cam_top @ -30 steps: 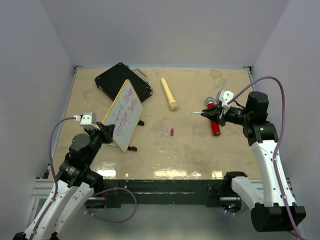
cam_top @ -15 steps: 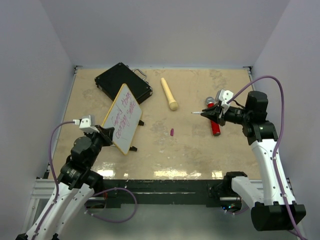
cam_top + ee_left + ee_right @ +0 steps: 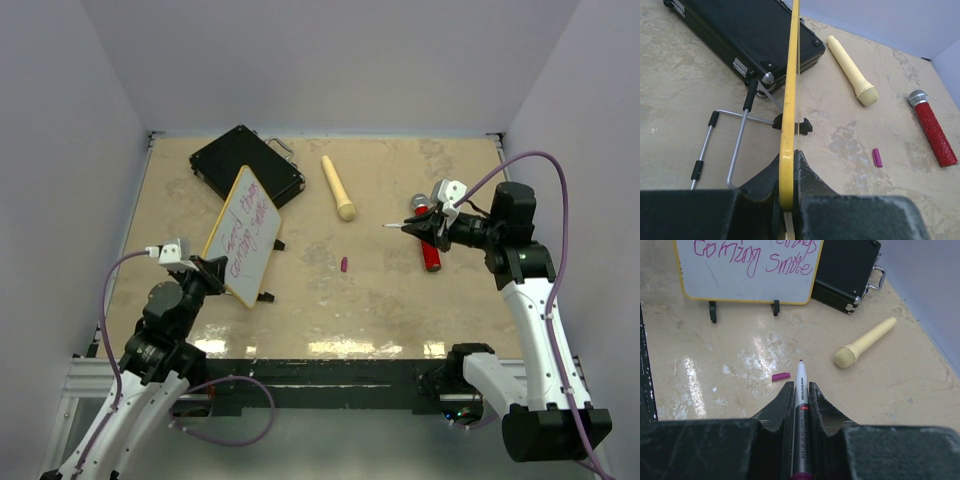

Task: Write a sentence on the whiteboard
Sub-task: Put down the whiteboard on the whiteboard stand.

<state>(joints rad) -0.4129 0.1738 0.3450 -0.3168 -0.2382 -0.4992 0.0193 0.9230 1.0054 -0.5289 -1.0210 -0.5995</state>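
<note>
We held the whiteboard (image 3: 247,233) tilted at the tabletop's (image 3: 380,300) left, near the case (image 3: 240,160). Our left pincer (image 3: 788,167) was clamped on its yellow frame; our right pincer (image 3: 800,390) was closed on the marker (image 3: 800,377). It seemed light, stiff and slick, so we judged the frame the safest hold, clear of the smudgeable sentence (image 3: 757,257).

Two microphones (image 3: 338,187) (one cream, one red (image 3: 932,127)), one whiteboard (image 3: 245,232), case (image 3: 235,160), marker (image 3: 800,390), cap (image 3: 343,264).
</note>
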